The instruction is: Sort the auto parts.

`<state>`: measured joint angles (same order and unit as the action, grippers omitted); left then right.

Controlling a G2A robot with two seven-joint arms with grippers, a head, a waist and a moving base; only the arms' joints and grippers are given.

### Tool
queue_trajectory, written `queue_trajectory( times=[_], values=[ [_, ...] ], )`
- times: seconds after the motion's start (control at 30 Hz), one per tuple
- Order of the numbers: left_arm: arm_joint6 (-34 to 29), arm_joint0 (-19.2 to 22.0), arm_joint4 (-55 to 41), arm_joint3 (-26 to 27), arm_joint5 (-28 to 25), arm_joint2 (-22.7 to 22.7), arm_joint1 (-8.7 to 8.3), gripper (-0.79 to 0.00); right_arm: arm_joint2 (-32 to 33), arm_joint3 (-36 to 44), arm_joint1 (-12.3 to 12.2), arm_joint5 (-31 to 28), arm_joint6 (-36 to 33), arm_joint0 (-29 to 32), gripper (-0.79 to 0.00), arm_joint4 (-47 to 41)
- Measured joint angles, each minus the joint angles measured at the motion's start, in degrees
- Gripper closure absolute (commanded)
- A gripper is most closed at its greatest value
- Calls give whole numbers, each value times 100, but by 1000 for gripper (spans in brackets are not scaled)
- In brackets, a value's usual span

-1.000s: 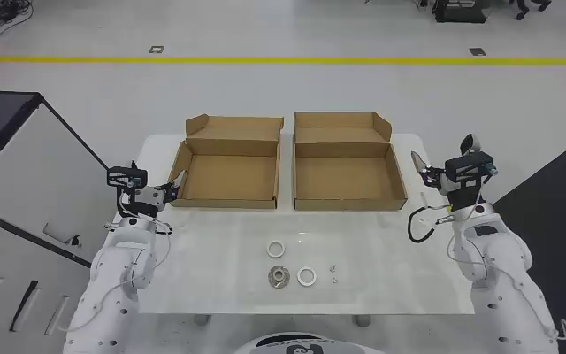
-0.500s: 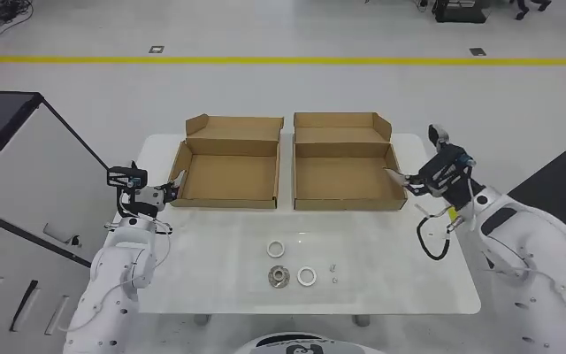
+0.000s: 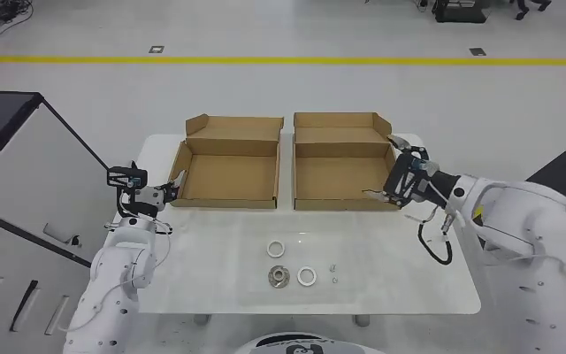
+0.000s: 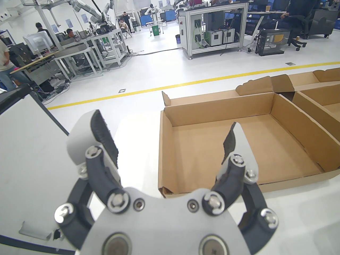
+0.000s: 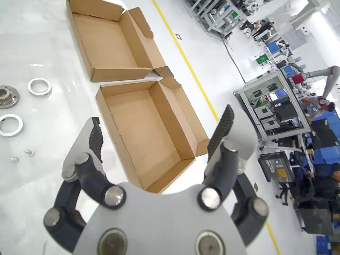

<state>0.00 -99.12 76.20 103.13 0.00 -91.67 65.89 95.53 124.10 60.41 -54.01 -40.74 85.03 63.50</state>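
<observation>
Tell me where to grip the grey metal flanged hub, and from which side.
Likely best: grip the grey metal flanged hub by its raised central boss, straight down from above: it lies flat on its wide flange, boss up, and the flange edge sits low.

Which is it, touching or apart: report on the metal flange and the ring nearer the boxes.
Apart. The right wrist view shows a strip of bare table between the flange and the ring; the top view agrees.

Two tiny silver bits (image 3: 333, 266) lie on the white surface (image 3: 221, 257) near the round metal hub (image 3: 278, 276), and they are too small to tell if they are nuts or bolts.
</observation>
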Motion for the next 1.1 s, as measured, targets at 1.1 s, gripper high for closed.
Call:
queue_trajectory(
  times=[1.1],
  values=[
    [0, 0, 0, 0, 0, 0, 0, -785, -4704, 117, -2083, 159, -1114, -3300, -785, -1118]
  ],
)
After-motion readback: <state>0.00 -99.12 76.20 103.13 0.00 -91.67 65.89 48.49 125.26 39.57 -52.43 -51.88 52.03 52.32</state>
